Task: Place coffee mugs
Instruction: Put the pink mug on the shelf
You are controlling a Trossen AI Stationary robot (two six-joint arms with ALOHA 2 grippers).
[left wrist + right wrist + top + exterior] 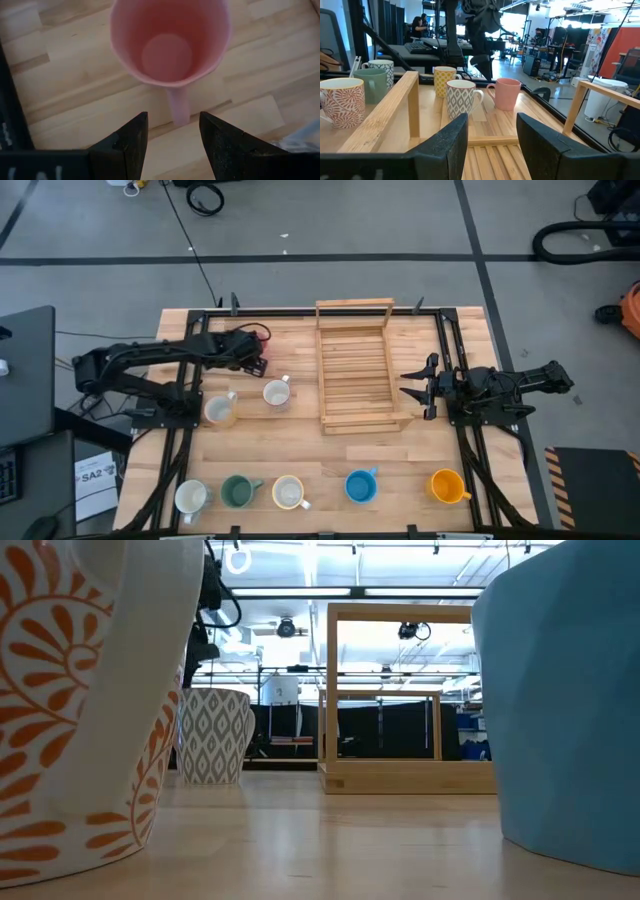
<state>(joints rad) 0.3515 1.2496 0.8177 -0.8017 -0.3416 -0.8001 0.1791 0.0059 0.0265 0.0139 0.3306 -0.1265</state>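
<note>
A pink mug (167,42) stands upright on the wooden table, its handle (178,107) pointing toward my left gripper (173,132). That gripper hovers above it, open and pointing down, one finger to each side of the handle's outer end. In the high view my left gripper (252,360) hides the mug. The right wrist view shows the pink mug (506,93) under the left arm. My right gripper (420,385) is open and level at the right side of the wooden rack (355,370), touching nothing.
A yellow mug (220,410) and a grey-patterned mug (276,392) stand left of the rack. Along the near edge stand a white mug (190,497), a green mug (238,491), a cream mug (288,492), a blue mug (360,485) and an orange mug (446,485).
</note>
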